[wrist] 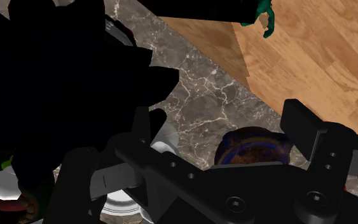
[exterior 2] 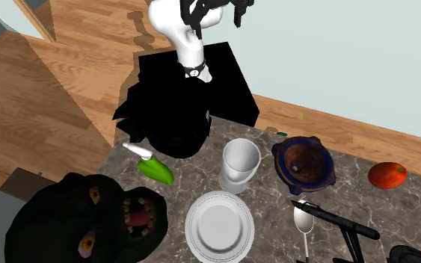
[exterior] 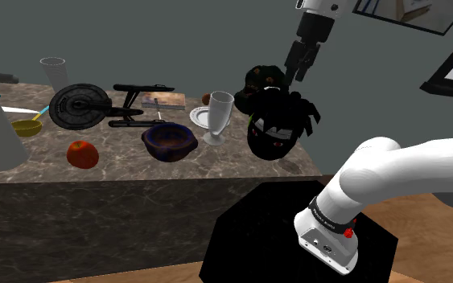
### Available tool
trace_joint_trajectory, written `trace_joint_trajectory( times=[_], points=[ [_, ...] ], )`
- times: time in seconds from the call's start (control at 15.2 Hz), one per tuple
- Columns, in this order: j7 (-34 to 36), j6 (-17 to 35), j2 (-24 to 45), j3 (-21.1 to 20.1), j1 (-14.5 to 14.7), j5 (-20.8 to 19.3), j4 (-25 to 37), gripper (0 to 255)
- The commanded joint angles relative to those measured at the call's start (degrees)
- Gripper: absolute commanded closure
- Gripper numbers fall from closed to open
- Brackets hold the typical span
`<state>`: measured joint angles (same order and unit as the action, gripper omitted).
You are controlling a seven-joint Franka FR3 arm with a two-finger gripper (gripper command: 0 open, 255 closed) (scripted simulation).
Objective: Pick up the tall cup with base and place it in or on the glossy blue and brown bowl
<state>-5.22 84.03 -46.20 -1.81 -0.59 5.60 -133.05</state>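
The claw (exterior: 294, 71) hangs spread, gripping nothing, high above the counter (exterior: 124, 161) and well apart from the tall cup (exterior: 219, 115). The cup is a clear footed glass standing upright just beside the blue and brown bowl (exterior: 169, 141), on the bowl's right in the shoulder view. A black spiky shape (exterior: 279, 120) past the cup is hard to make out. The cover of the book (exterior: 164, 100) behind the bowl is too small to read.

You're in a home kitchen: marbled brown stone surface (exterior: 136, 165), round white plate (exterior 2: 220, 226), wooden plank floor (exterior 2: 44, 90), framed wall picture (exterior: 413, 12).
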Motion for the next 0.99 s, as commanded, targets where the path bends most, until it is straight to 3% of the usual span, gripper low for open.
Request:
trace_joint_trajectory(
  times=[0.0, 0.46, 0.92],
  points=[
    [0.00, 0.00, 0.00, 0.00, 0.00, 0.00, 0.00, 0],
    [1.30, 12.58, 11.79, -2.82, 0.02, -0.23, -0.01, 0],
    [3.34, 23.19, 25.66, -5.38, -0.30, -1.80, 3.92, 0]
  ],
)
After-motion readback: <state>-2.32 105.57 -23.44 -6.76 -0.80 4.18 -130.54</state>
